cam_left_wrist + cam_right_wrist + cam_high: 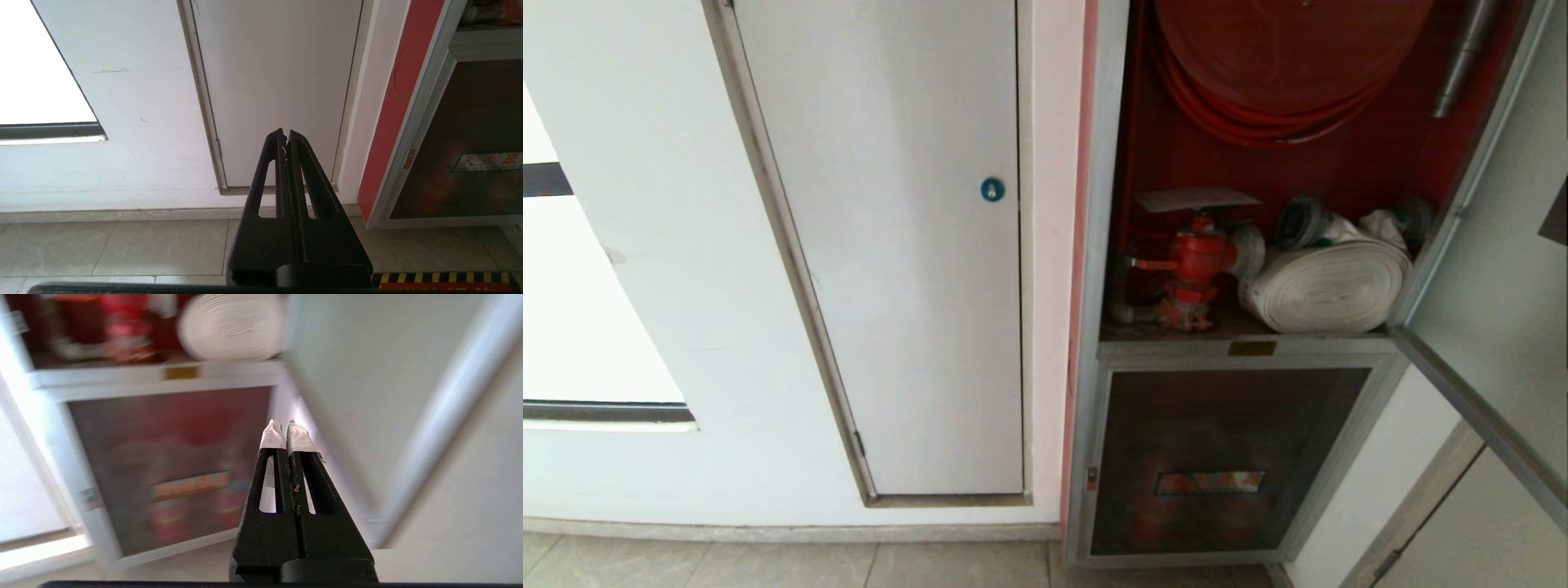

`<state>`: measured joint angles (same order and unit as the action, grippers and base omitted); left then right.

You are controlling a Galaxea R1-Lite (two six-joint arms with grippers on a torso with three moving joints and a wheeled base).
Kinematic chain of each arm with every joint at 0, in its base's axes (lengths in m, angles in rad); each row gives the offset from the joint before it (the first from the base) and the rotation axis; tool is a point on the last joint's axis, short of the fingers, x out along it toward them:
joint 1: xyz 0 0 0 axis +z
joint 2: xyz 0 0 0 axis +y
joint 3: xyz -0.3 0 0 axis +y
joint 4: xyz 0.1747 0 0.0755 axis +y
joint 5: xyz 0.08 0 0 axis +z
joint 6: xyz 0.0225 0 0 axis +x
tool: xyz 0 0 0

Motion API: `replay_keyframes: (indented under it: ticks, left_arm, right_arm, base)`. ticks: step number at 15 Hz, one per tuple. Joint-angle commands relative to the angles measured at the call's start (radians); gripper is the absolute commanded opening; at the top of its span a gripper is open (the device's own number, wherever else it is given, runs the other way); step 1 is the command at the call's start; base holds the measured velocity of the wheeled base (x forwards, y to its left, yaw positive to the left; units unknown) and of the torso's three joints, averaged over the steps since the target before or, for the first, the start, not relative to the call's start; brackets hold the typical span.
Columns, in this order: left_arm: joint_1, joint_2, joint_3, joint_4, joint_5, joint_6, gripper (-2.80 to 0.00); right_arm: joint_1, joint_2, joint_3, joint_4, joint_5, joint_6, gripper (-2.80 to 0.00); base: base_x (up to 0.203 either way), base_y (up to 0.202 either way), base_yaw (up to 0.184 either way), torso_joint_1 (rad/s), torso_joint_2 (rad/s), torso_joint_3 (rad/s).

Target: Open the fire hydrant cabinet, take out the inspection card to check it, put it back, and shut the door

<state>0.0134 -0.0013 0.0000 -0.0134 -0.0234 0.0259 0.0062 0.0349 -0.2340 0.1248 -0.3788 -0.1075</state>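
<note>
Well apart, inspection card [1197,198] lies above right gripper [286,428].

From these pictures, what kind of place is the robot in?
Probably an indoor corridor or service area of a building. A fire hydrant cabinet built into the white wall stands open, showing a red valve and a white rolled hose. Beside it is a plain white door, above a tiled floor.
</note>
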Motion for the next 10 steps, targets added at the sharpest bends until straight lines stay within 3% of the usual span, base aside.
replay_keyframes:
  ticks: [1, 4, 7, 10]
  left_arm:
    - [0.0, 0.001, 0.006, 0.0, 0.0, 0.0, -2.8]
    - [0.0, 0.001, 0.008, 0.0, 0.0, 0.0, -2.8]
    - [0.0, 0.001, 0.008, 0.0, 0.0, 0.0, -2.8]
    - [0.0, 0.001, 0.006, 0.0, 0.0, 0.0, -2.8]
  right_arm:
    - [0.0, -0.036, 0.107, -0.064, 0.07, 0.013, -2.8]
    - [0.0, -0.036, 0.209, -0.185, 0.248, 0.032, -2.8]
    - [0.0, -0.036, 0.235, -0.176, 0.376, 0.04, -2.8]
    - [0.0, -0.036, 0.234, -0.117, 0.391, 0.066, -2.8]
  base:
    - [0.0, 0.0, 0.0, 0.0, 0.0, 0.0]
    - [0.0, 0.0, 0.0, 0.0, 0.0, 0.0]
    - [0.0, 0.0, 0.0, 0.0, 0.0, 0.0]
    - [0.0, 0.0, 0.0, 0.0, 0.0, 0.0]
